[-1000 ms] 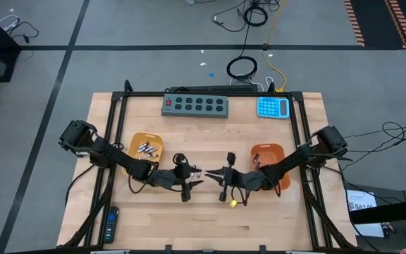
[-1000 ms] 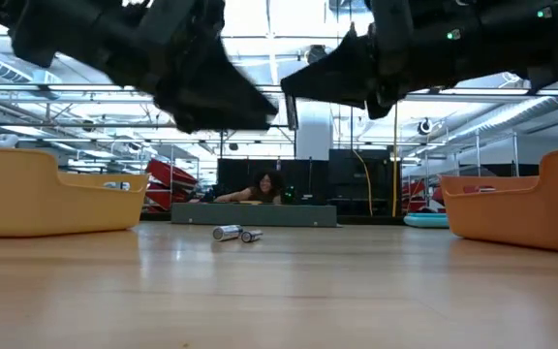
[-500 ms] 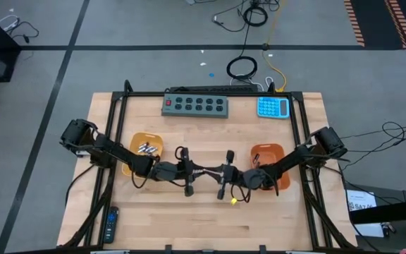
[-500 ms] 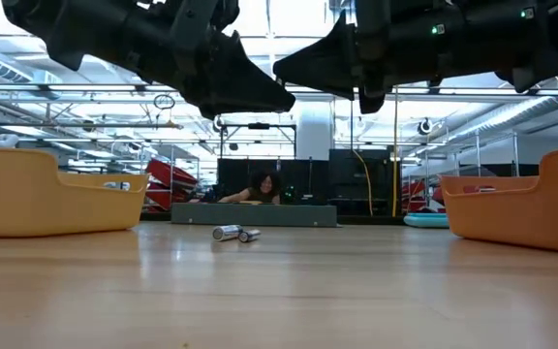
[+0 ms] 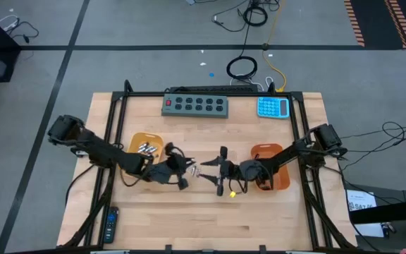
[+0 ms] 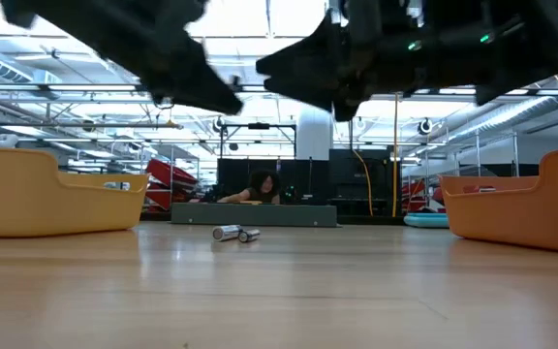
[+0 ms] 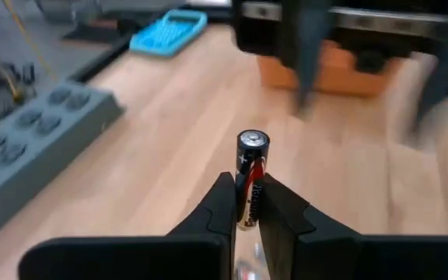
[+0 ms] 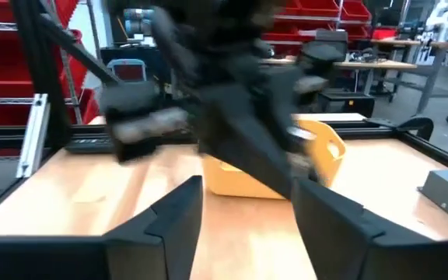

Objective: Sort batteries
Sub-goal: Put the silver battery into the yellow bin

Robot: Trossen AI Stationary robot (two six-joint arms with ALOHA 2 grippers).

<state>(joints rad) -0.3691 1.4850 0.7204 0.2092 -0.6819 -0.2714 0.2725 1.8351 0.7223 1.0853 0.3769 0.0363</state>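
Left gripper [image 7: 246, 208] sits mid-table just right of the left orange tray [image 5: 138, 140], fingers clamped on a battery [image 7: 250, 177] held upright, dark cap end up; the label is only partly readable and its lower end is hidden between the fingers. In the high view this gripper [image 5: 182, 166] is a dark blob and the held battery can't be made out there. Right gripper [image 8: 247, 204] faces it from the right, just left of the right orange tray [image 5: 276, 149], fingers spread apart with nothing between them; its view is mostly filled by the blurred left arm, with the left tray partly hidden behind. Silvery batteries [image 5: 146, 149] lie in the left tray, count unclear. Two loose batteries [image 6: 235, 233] lie on the table at the far side in the low view. Right tray contents hidden by the arm. Both arms are cut off at the top in the low view.
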